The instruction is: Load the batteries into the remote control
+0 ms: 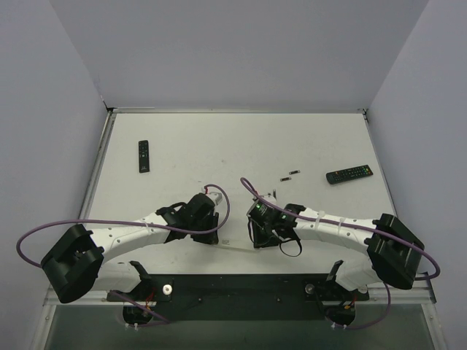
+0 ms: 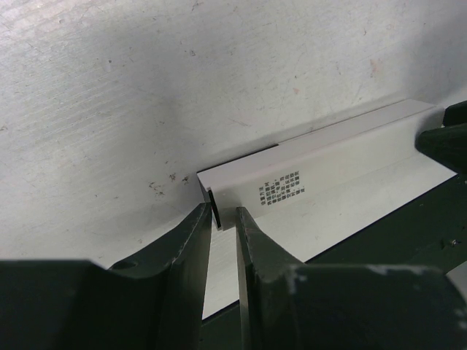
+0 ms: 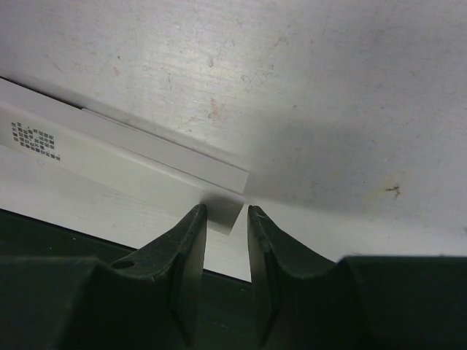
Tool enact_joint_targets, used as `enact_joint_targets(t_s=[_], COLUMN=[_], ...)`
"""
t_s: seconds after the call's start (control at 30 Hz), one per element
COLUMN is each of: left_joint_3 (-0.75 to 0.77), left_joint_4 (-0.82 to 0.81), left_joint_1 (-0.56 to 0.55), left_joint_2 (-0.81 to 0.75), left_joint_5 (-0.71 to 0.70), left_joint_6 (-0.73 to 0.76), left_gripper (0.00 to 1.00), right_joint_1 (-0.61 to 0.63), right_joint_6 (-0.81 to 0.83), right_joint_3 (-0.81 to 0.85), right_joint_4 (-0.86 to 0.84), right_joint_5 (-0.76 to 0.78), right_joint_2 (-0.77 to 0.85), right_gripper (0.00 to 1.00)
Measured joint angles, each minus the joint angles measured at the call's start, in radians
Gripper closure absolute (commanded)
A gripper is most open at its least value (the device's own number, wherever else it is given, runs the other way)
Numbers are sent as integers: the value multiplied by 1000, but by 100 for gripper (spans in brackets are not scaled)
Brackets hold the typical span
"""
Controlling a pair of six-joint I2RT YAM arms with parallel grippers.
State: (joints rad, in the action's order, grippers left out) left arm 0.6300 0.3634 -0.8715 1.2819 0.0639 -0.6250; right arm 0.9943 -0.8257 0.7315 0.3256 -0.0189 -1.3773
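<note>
The white remote (image 2: 343,157), a slim matte slab with squared edges, lies left-to-right near the table's (image 1: 219,138) front edge. The left gripper (image 2: 223,213) pinches one end and the right gripper (image 3: 225,210) is closing on the other. The batteries (image 1: 273,194), tiny dark cylinders, lie scattered just beyond it, nearer the right arm.

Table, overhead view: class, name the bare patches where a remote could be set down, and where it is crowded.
Bare: the middle between the left black remote and the batteries, and the far strip behind the right black remote. Crowded: near centre, where left hand and right hand are at the ends of the white bar.
</note>
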Motion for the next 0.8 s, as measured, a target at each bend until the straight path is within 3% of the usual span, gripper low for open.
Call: enact_joint_targets(t_s=[0.27, 0.8], left_joint_3=[0, -14], left_joint_4=[1, -18], left_joint_1=[0, 36], left_joint_2=[0, 0], left_joint_5=[-4, 60], left_joint_6=[0, 0], left_gripper=[70, 70], right_joint_1=[2, 2], right_joint_6=[-11, 8], right_joint_3=[5, 19], right_joint_4=[-7, -1], right_joint_5=[-36, -43], right_joint_2=[-24, -37], right_gripper=[87, 87])
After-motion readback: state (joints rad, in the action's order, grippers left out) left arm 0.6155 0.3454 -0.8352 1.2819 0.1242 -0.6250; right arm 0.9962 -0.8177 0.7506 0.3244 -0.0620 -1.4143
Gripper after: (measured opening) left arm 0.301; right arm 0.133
